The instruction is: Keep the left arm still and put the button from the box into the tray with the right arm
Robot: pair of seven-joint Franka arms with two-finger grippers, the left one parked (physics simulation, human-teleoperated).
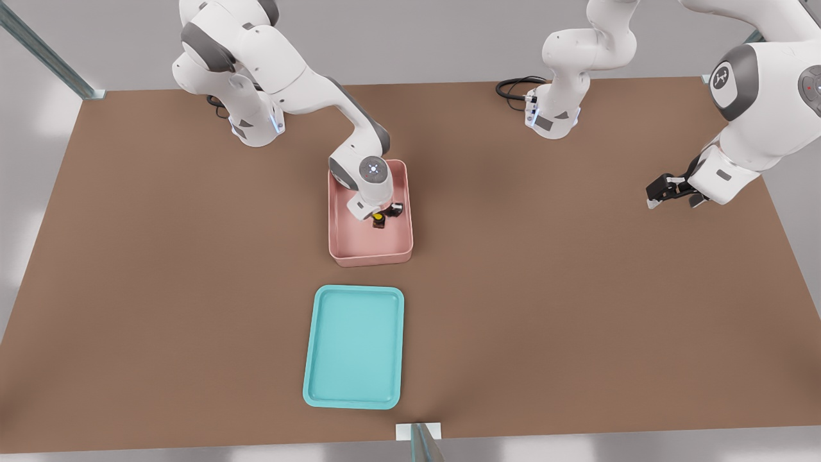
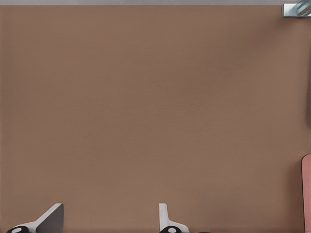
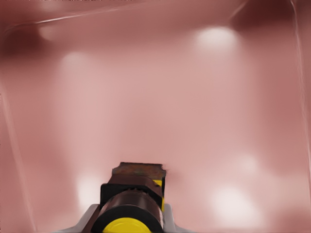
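No readable writing. My right arm [image 1: 301, 83] bends down at frame centre; its end effector [image 1: 380, 217] is clamped on the button [image 3: 130, 206] inside the box [image 1: 401, 240], tray [image 1: 354, 401] below

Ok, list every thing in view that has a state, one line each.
gripper: down inside the box, shut on the button.
button: held between the fingers, yellow cap toward the wrist camera.
box: upright on the table, holds only the gripped button.
tray: flat on the table, empty.
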